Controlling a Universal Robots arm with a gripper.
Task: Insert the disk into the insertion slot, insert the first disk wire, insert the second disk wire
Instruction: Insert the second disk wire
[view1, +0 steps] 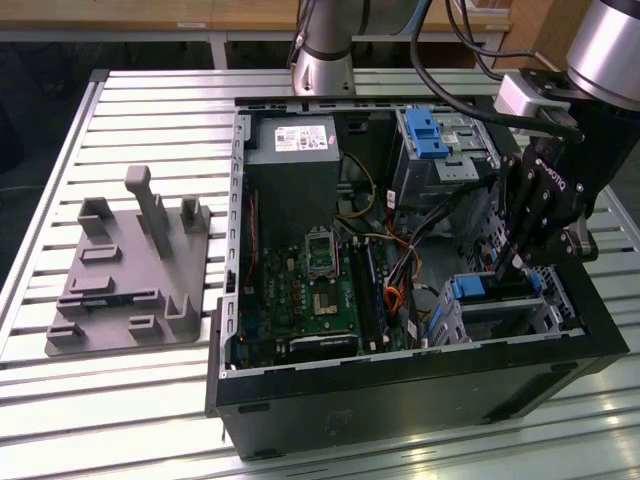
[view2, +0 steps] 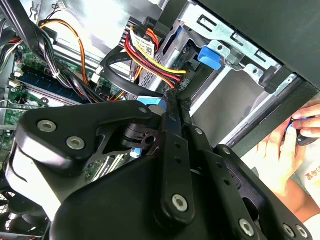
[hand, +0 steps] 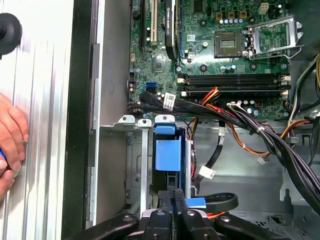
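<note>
An open black computer case (view1: 420, 385) lies on a slatted metal table (view1: 130, 110), filling the centre and right of the exterior view. Inside, a green motherboard (view1: 315, 290) sits at the middle, with a grey power supply (view1: 292, 150) above it. Red, yellow and orange cables (view2: 150, 57) bunch at the top centre of the second wrist view. At the exterior view's left rests a grey fixture plate (view1: 125, 280) with upright posts.
</note>
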